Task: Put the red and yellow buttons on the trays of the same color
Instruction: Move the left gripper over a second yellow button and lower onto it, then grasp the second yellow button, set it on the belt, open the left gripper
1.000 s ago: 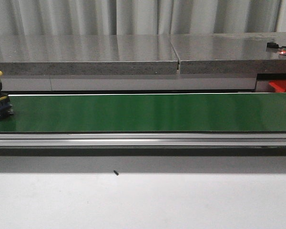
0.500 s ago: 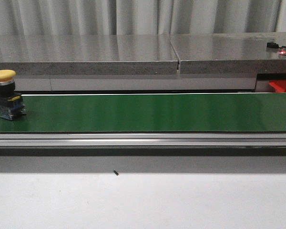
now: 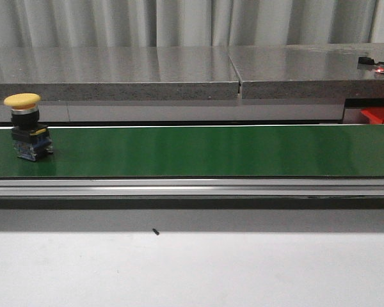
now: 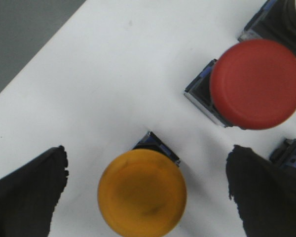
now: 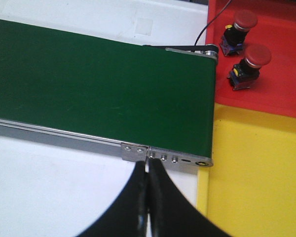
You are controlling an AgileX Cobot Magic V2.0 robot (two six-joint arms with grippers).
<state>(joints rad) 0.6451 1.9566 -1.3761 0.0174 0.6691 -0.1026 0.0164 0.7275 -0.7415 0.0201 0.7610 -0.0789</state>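
Left gripper (image 4: 147,192) hangs spread wide over a yellow button (image 4: 142,191) on a white surface (a red button (image 4: 256,84) stands near it). Right gripper (image 5: 148,197), fingers pressed together on nothing, hovers by the green belt's (image 5: 98,89) end, beside the yellow tray (image 5: 256,173) and the red tray (image 5: 286,74) holding two red buttons; another yellow-capped button (image 3: 29,128) rides the belt's left end.

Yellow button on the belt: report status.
Left gripper open over white table buttons. Right gripper shut, empty. Yellow button upright at belt's left end, path clear.

Yellow button (image 4: 142,191) — upright, between the open left fingers (image 4: 27,192); red button (image 4: 256,84) just beyond — upright.
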